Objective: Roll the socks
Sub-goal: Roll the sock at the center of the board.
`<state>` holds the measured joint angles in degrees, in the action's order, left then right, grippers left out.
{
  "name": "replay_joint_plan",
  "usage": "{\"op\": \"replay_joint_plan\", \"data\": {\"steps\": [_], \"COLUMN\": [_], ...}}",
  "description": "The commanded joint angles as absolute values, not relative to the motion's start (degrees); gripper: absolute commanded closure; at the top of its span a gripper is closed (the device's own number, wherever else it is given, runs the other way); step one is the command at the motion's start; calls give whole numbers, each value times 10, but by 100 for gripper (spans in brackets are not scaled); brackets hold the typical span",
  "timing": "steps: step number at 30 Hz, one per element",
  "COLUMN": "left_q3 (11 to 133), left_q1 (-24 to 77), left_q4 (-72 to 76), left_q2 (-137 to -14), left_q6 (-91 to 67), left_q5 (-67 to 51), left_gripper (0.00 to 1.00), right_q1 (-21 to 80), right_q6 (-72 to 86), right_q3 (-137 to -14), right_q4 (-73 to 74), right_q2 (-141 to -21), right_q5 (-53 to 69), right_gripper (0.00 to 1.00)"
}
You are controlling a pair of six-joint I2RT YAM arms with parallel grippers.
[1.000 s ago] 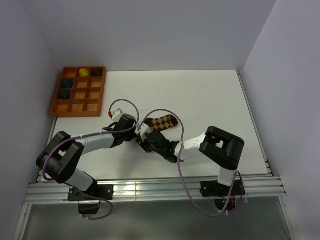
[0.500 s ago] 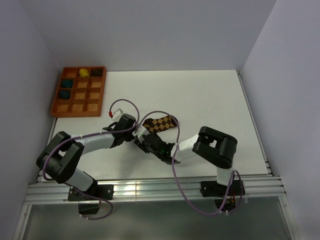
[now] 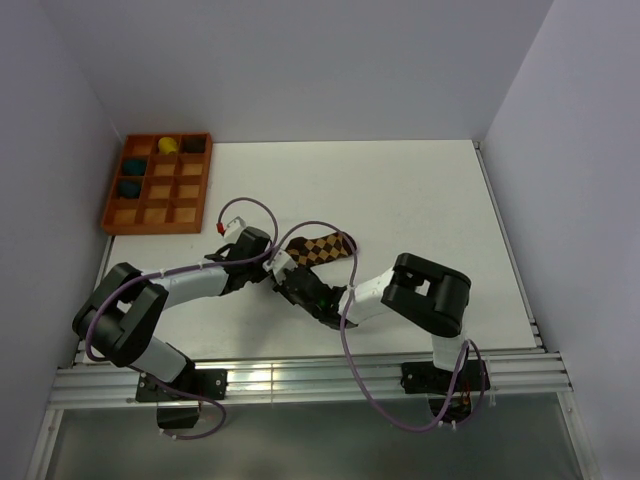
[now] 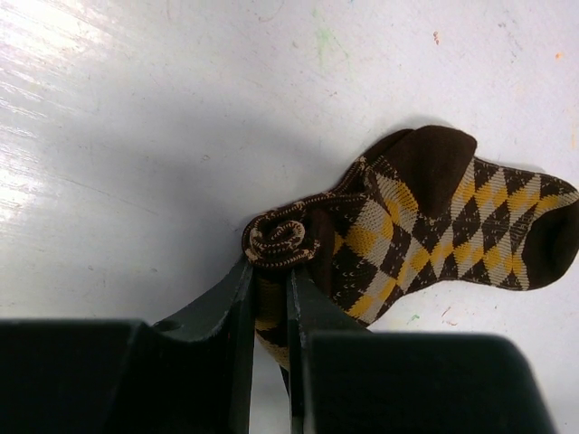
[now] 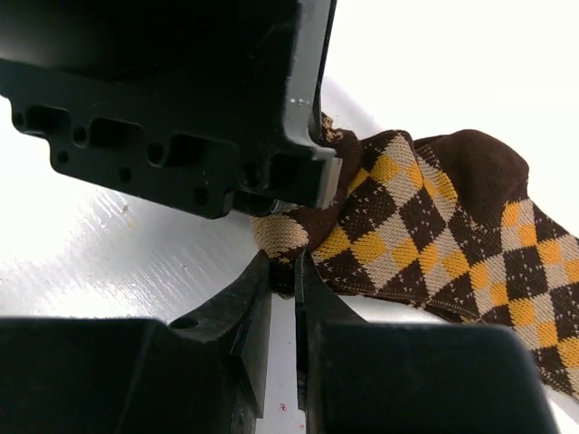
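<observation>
The right jaws have closed since a second ago, nipping the rolled end of the socks (image 5: 425,226). The left jaws pinch that same soft coil. The diamond-checked knit lies flat near the middle of the smooth white tabletop (image 3: 420,190).

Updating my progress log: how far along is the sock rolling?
Only a start is done: the cuff end of the socks is wound into a small tight coil. In hand: the left gripper and right gripper both pinch fabric at that coil. Left: the foot and toe lie flat, unrolled.
</observation>
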<state>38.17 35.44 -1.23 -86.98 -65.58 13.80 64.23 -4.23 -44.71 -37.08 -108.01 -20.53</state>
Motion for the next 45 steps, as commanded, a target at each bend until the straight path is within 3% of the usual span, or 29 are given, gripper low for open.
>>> {"op": "replay_joint_plan", "data": {"steps": [1, 4, 7, 10, 26, 45], "left_q3": [374, 352, 338, 327, 293, 304], "left_q1": [361, 361, 359, 359, 353, 353], "left_q4": [-31, -10, -5, 25, 100, 149], "left_q2": [-867, -842, -815, -790, -769, -840], "left_q6": [-649, -657, -664, -660, -652, -658], "left_q5": [116, 129, 140, 147, 127, 100], "left_gripper": [89, 80, 55, 37, 36, 40], "right_q1": [638, 621, 590, 551, 418, 351], "right_q6": [-1, 46, 113, 177, 375, 519], "right_q3": [-450, -433, -411, -407, -396, -388], "right_q4": [-384, -371, -367, -348, -387, -476], "right_q2": [-1086, -1067, -1047, -1041, -1076, -1158], "right_q5": [-185, -143, -81, -14, 261, 367], "right_gripper": [100, 100, 100, 100, 100, 100]}}
